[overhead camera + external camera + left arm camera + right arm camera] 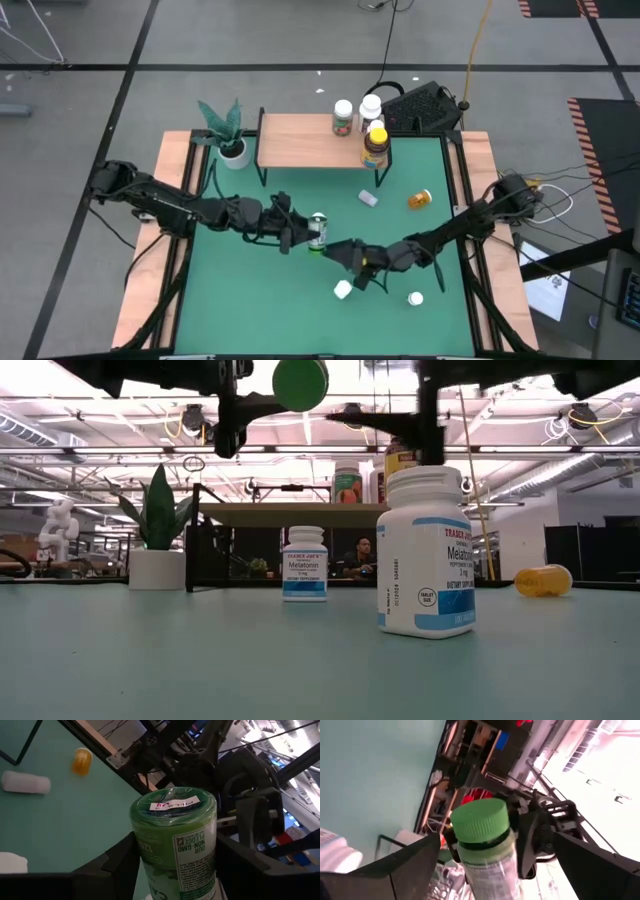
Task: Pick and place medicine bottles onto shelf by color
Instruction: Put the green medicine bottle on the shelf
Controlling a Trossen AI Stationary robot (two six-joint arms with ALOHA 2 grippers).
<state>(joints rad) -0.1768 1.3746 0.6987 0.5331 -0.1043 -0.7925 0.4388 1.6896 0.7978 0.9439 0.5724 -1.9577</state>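
Four bottles (pixel 362 122) stand on the shelf (pixel 300 140). Left hand (pixel 303 234) and right hand (pixel 345 251) both clasp the green bottle (pixel 318 232); four remain on the table (pixel 250 300).

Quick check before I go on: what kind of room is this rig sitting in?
Probably an open lab or workshop, not a pharmacy: bare grey floor with black tape lines, exposed ceiling beams with strip lights, and a person at a desk beyond the green table.

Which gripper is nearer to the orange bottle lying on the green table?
Right. The right gripper sits at mid-table, closer to the orange bottle; the left gripper, holding the green bottle, is farther off.
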